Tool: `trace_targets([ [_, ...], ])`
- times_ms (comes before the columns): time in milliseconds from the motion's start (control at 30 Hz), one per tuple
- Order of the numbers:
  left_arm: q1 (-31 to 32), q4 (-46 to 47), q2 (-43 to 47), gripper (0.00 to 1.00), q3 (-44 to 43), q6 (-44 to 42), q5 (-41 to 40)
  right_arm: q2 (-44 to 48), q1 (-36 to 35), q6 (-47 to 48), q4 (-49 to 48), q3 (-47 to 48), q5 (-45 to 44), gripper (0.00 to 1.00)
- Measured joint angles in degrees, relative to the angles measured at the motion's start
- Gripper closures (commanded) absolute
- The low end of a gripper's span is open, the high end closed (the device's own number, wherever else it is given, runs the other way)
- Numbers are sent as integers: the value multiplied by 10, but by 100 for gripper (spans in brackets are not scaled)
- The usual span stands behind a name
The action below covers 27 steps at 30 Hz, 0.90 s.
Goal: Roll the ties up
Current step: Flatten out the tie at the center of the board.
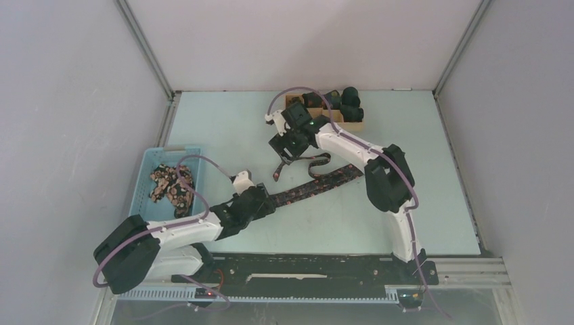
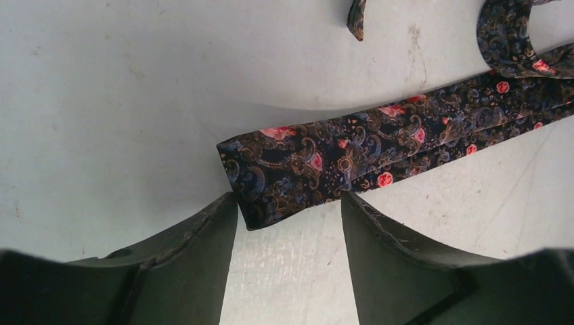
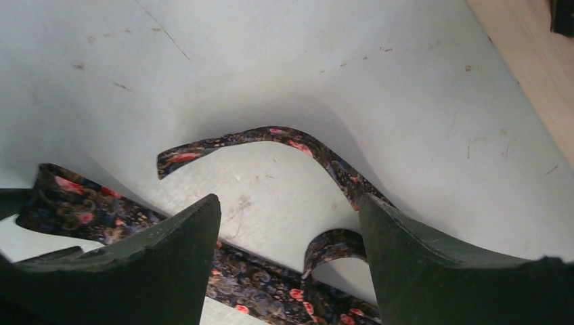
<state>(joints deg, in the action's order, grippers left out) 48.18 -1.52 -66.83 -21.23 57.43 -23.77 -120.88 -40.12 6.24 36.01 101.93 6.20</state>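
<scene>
Closest in, the left gripper [image 2: 290,203] stands with its jaws well apart and nothing pinched, and the folded end [image 2: 271,169] of the tie [image 2: 420,128] lies flat on the table [image 1: 223,122] at its fingertips, one corner just inside the gap. From there the tie runs lengthwise away to the right, then curls back to its narrow end [image 3: 186,152], over which the right gripper [image 3: 290,203] hovers, open wider and empty. I'd say the left arm is the nearer one for starting a roll at the folded end; the blue basket [image 1: 174,147] and wooden tray [image 1: 352,126] sit well apart.
</scene>
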Motion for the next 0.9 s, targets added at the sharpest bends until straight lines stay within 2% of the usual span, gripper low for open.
trace_targets([
  [200, 0, 33, 19, 36, 28, 12, 0, -75, -3, 63, 45, 93, -4, 23],
  [333, 0, 41, 31, 38, 40, 17, 0, -114, -9, 93, 71, 135, -7, 28],
  [433, 0, 41, 36, 39, 44, 21, 0, -141, -15, 109, 91, 159, -6, 41],
  [533, 0, 41, 38, 40, 45, 21, -1, -162, -20, 118, 102, 173, -7, 71],
  [600, 0, 40, 39, 41, 46, 22, -1, -173, -23, 122, 107, 176, -9, 94],
  [633, 0, 40, 39, 42, 46, 22, -2, -177, -24, 120, 109, 176, -10, 100],
  [900, 0, 36, 39, 45, 46, 25, -6, -163, -27, 94, 106, 170, -70, 100],
])
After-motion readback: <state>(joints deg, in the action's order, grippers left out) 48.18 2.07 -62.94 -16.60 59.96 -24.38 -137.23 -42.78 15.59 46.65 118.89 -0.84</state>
